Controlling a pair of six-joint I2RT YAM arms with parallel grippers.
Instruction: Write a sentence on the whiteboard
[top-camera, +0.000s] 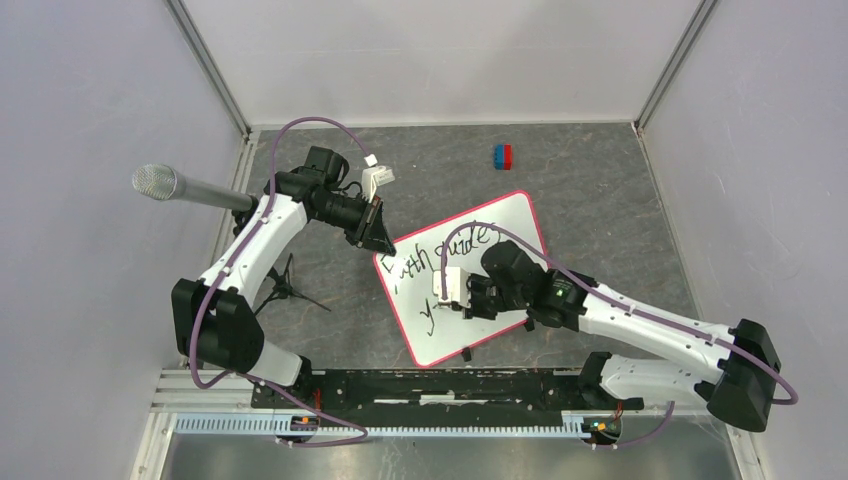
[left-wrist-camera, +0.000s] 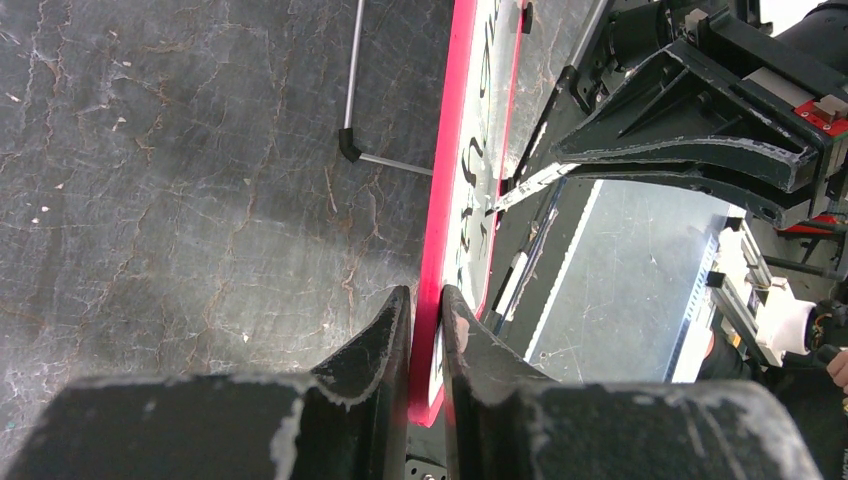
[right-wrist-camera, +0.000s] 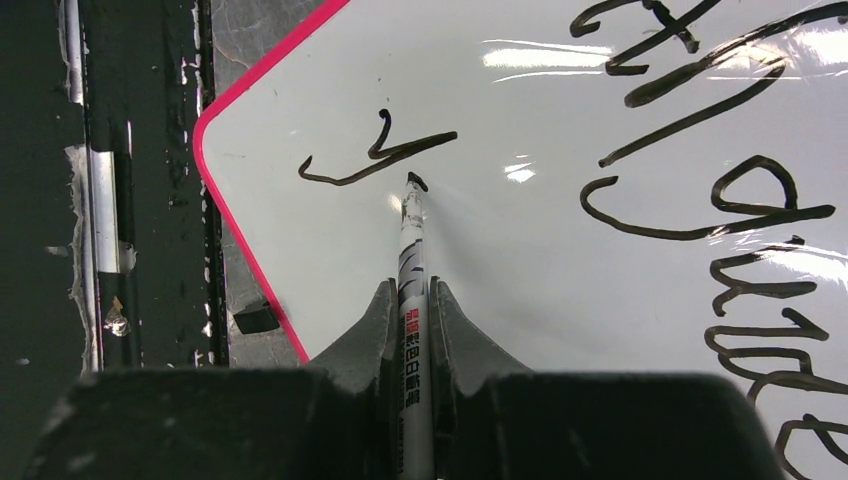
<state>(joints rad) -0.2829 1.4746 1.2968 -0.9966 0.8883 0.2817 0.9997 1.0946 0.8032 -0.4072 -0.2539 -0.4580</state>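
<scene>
- a microphone (top-camera: 155, 182) stands on a tripod at the far left edge of the bench (top-camera: 600, 200).
- the left end effector (left-wrist-camera: 425, 300) is narrow, its fingers clamped on the red rim at one corner of the whiteboard (top-camera: 505, 225).
- the whiteboard is propped up at a slant near the middle of the bench, turned at a diagonal, between the two arms.
- the sentence (top-camera: 440, 255) is partial: a first line in black reading roughly "faith guides", and below it a single "y" near the lower left corner.
- the right end effector (right-wrist-camera: 413, 290) is closed tight on a marker (right-wrist-camera: 411, 240), which points away from the wrist; its black tip touches the white surface just beside the "y".
- a small red and blue block (top-camera: 502, 156) sits on the bench beyond the whiteboard, well apart from it.
</scene>
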